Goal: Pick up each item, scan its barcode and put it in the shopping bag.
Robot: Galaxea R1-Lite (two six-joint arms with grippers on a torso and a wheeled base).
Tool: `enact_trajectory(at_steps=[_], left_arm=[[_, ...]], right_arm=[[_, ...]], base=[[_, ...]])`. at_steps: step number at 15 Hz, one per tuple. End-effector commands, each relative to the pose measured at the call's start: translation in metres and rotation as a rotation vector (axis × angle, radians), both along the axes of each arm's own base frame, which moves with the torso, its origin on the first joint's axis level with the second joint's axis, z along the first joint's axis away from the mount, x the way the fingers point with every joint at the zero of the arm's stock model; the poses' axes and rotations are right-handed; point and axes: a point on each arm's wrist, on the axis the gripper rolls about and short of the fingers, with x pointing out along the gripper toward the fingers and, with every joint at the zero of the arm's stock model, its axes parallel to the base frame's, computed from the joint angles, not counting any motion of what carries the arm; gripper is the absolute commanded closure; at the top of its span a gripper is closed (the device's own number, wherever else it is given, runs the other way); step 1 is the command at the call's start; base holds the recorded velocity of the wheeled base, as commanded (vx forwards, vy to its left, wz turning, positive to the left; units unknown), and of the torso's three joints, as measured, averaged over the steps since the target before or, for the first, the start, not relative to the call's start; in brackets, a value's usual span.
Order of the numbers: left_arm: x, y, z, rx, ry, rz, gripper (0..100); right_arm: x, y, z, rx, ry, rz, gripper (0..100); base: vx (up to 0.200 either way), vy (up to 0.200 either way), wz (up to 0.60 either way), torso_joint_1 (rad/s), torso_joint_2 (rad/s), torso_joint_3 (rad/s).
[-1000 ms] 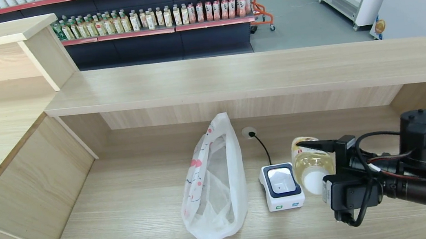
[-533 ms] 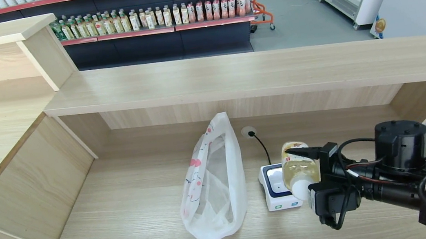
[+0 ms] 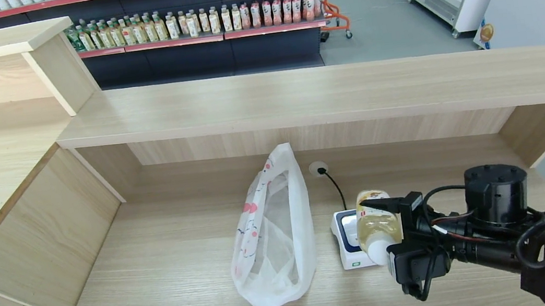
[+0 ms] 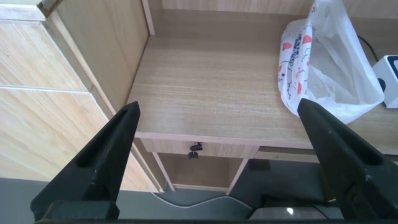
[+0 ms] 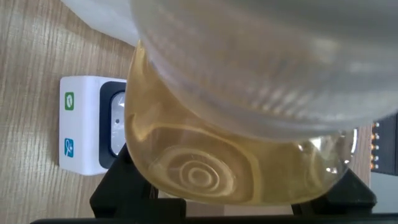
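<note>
Checkout bench [image 3: 160, 262] with shopping bag, scanner and bottle. The right pincer [image 3: 373, 232] is closed on a clear bottle [image 3: 376, 215] of yellowish liquid. It holds the bottle on its side, white cap toward the bench's front edge and base toward the rear. The bottle sits over the right part of the white scanner [image 3: 347, 240]. In the right wrist view the bottle [image 5: 249, 93] lies between the dark fingers [image 5: 124, 186], and the scanner's [image 5: 84, 124] dark window is partly covered by it.

The scanner stands near the front edge. Its black cable [image 3: 334, 187] runs to a port near the rear edge. The white printed shopping bag [image 3: 273, 237] slumps at mid-bench, just beside the scanner on its left, with its mouth gaping.

The left pincer [image 4: 217, 115] is spread wide with nothing between its fingers. It hangs off the bench's front edge, left of the shopping bag [image 4: 323, 68].
</note>
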Motion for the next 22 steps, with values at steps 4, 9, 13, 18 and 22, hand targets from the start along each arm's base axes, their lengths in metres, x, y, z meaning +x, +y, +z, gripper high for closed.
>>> enact_trajectory(at_steps=[4, 9, 13, 18, 22], left_arm=[[0.000, 0.000, 0.000, 0.000, -0.001, 0.000, 0], [0.000, 0.000, 0.000, -0.002, -0.001, 0.000, 0], [0.000, 0.000, 0.000, 0.000, -0.001, 0.000, 0], [0.000, 0.000, 0.000, 0.000, -0.001, 0.000, 0], [0.000, 0.000, 0.000, 0.000, -0.001, 0.000, 0]], right_arm=[[0.008, 0.004, -0.011, 0.024, -0.044, 0.019, 100], [0.008, 0.004, -0.025, 0.027, -0.048, 0.022, 100], [0.011, 0.005, -0.033, 0.041, -0.071, 0.020, 100], [0.014, 0.005, -0.040, 0.031, -0.054, 0.017, 100], [0.015, 0.005, -0.044, 0.025, -0.043, 0.017, 100]], base=[[0.000, 0.000, 0.00, 0.000, 0.00, 0.000], [0.000, 0.000, 0.00, 0.000, 0.00, 0.000], [0.000, 0.000, 0.00, 0.000, 0.00, 0.000], [0.000, 0.000, 0.00, 0.000, 0.00, 0.000], [0.000, 0.000, 0.00, 0.000, 0.00, 0.000]])
